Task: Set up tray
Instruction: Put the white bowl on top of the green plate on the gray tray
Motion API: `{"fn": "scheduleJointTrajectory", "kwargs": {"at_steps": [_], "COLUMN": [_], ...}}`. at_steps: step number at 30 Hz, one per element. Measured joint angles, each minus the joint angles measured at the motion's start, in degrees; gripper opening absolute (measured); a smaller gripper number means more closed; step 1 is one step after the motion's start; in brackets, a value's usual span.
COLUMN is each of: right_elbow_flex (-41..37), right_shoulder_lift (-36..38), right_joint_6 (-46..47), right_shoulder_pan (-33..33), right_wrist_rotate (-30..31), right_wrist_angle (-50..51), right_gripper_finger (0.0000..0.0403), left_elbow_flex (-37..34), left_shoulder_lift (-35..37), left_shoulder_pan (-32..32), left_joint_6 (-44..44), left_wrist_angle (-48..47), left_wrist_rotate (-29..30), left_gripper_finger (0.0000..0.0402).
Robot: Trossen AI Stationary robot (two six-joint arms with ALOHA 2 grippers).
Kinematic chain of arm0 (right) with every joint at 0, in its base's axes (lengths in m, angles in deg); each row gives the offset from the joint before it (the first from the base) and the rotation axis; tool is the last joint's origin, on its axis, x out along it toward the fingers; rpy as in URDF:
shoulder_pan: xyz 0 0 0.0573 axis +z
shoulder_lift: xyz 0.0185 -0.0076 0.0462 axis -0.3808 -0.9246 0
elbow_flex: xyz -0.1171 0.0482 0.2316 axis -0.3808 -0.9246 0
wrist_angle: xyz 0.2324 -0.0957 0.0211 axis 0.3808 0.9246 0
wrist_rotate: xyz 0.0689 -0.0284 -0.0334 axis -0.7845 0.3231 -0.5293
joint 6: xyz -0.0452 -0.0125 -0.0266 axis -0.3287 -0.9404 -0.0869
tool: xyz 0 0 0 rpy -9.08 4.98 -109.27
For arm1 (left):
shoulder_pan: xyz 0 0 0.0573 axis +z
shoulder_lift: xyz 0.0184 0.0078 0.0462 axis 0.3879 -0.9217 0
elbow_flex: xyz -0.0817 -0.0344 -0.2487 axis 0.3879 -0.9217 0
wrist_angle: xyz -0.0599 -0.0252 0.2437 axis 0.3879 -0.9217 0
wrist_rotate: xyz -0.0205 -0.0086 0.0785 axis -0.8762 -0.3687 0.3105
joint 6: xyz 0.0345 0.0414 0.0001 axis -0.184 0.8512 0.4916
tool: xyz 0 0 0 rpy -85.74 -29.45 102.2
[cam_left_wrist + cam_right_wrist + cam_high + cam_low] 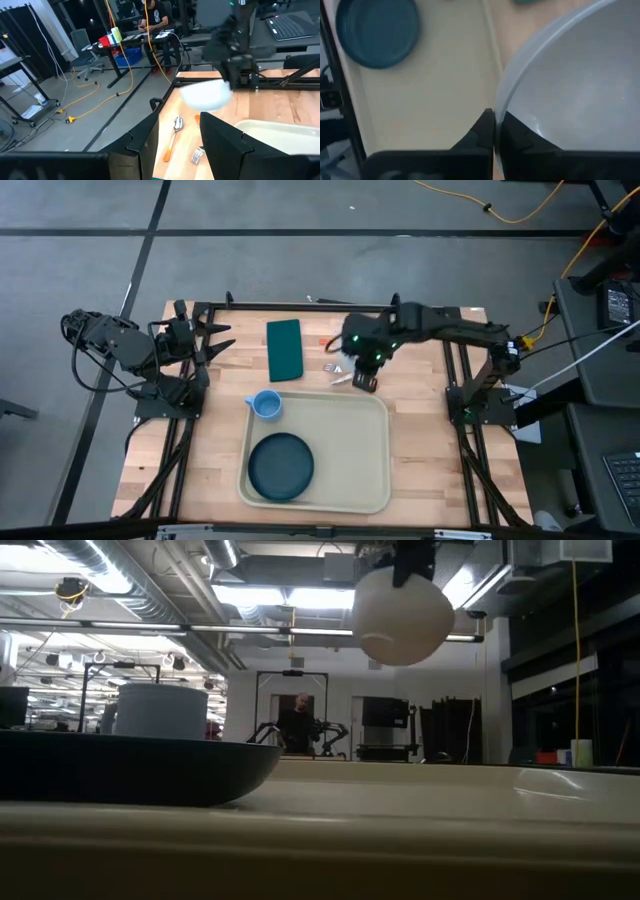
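The cream tray (350, 435) lies on the wooden table and carries a dark blue plate (281, 466). A light blue cup (266, 404) stands at the tray's far left corner. My right gripper (494, 127) is shut on a white bowl (402, 615), held up in the air over the table just beyond the tray's far edge. In the left wrist view the bowl (206, 94) hangs below the right arm. My left gripper (222, 340) waits open at the table's far left, holding nothing. My right gripper holds the white bowl by its rim (499, 107), one finger inside the bowl and one outside. The fingers come from above, pointing steeply down. The bowl hangs below them, lifted clear of the table and the tray.
A dark green napkin (284, 349) lies flat beyond the tray. A spoon with an orange handle (175, 130) and a fork (197, 156) lie on the wood between the napkin and the right gripper. A person sits in the room behind the table.
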Motion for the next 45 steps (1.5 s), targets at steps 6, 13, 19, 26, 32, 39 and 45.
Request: {"fn": "scheduleJointTrajectory", "kwargs": {"at_steps": [6, 13, 19, 26, 32, 39, 45], "right_elbow_flex": [0.0, 0.0, 0.0, 1.3, 8.8, 15.9, 16.8], "right_shoulder_lift": [-6.2, -14.1, -18.3, -18.8, -18.7, -18.7, -18.7], "right_joint_6": [-2.8, -2.1, 0.1, 4.6, 5.8, 4.2, 1.1], "right_shoulder_pan": [5.5, 10.1, 12.4, 15.1, 17.5, 19.4, 21.0], "right_wrist_rotate": [-4.2, -7.3, -7.5, -7.4, -5.4, -5.0, -6.8], "right_wrist_angle": [-4.4, -14.1, -18.4, -18.2, -17.2, -17.3, -15.5], "right_gripper_finger": [0.001, 0.001, 0.001, 0.001, 0.001, 0.001, 0.001], "left_elbow_flex": [0.0, 0.0, 0.0, 0.0, 0.0, 0.0, 0.0], "left_shoulder_lift": [0.0, 0.0, 0.0, 0.0, 0.0, 0.1, 0.2], "left_shoulder_pan": [0.0, 0.0, 0.0, 0.0, 0.0, 0.0, 0.0], "left_joint_6": [-0.1, -0.1, -0.3, -0.2, -0.1, -0.1, -0.3], "left_wrist_angle": [0.0, 0.0, 0.0, -1.6, -2.3, -2.2, -2.2], "left_wrist_rotate": [-0.1, -0.1, -0.2, -0.4, -1.7, -3.2, -5.8], "left_gripper_finger": [0.0139, 0.0139, 0.0139, 0.0139, 0.0139, 0.0139, 0.0139]}}
